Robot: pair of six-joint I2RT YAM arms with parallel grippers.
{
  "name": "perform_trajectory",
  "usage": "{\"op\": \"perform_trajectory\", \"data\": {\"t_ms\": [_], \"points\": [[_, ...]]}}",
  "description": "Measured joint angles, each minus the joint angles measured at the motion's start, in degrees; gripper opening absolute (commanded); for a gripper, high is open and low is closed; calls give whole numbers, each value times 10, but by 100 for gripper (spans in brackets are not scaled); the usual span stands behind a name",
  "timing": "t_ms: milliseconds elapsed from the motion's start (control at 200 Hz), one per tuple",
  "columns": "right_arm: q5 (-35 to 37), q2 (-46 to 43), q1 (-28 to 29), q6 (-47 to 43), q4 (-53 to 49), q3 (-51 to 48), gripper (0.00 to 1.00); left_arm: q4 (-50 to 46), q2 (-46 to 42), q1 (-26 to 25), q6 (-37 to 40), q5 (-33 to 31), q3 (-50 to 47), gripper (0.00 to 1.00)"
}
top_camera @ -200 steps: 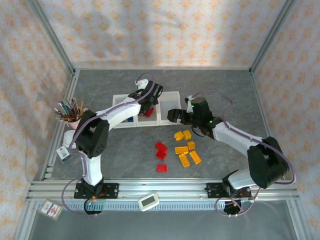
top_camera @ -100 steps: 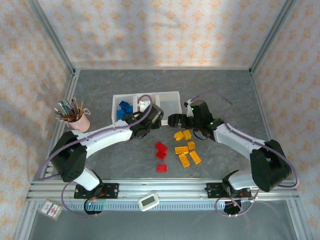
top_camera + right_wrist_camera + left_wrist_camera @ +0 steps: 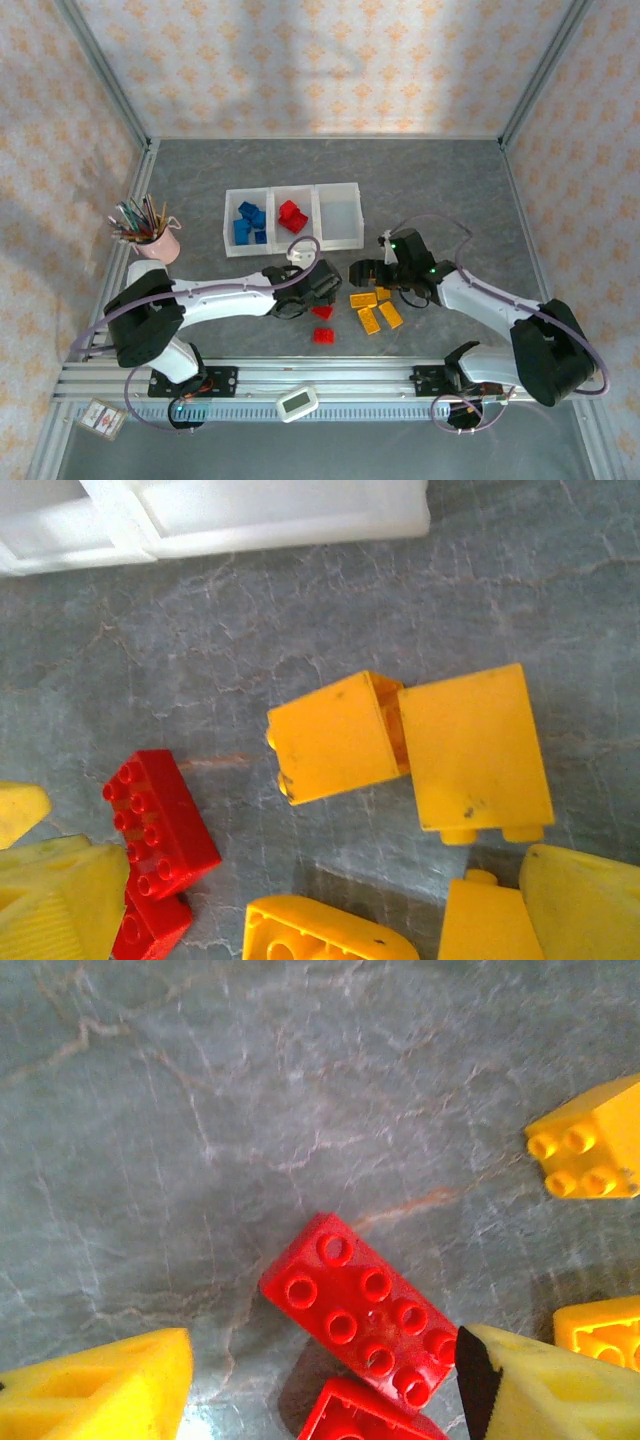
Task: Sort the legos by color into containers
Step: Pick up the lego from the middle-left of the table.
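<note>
Swung back from the bins (image 3: 338, 244) since a second ago, the left fingers (image 3: 100, 1390) now stand wide apart and grip nothing. They are low over a red brick (image 3: 365, 1310) lying flat on the bench (image 3: 200, 1110) between them, with a second red brick (image 3: 360, 1418) just beside it. The right fingers (image 3: 590, 905), also drawn nearer, are spread wide and hold nothing above a cluster of yellow bricks (image 3: 335, 735). Farther out, the joined bins carry blue bricks (image 3: 248, 222) at the left and red bricks (image 3: 292, 214) in the middle, and a pink cup of pencils (image 3: 150, 238) stands well apart to their left.
</note>
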Motion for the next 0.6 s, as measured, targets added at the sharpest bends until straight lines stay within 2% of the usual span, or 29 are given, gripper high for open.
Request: {"op": "perform_trajectory", "data": {"t_ms": [330, 601], "points": [[9, -5, 0, 0, 3, -10, 99, 52, 61, -3, -56, 4, 7, 78], [-5, -7, -30, 8, 21, -20, 100, 58, 101, -3, -57, 2, 54, 68]]}}
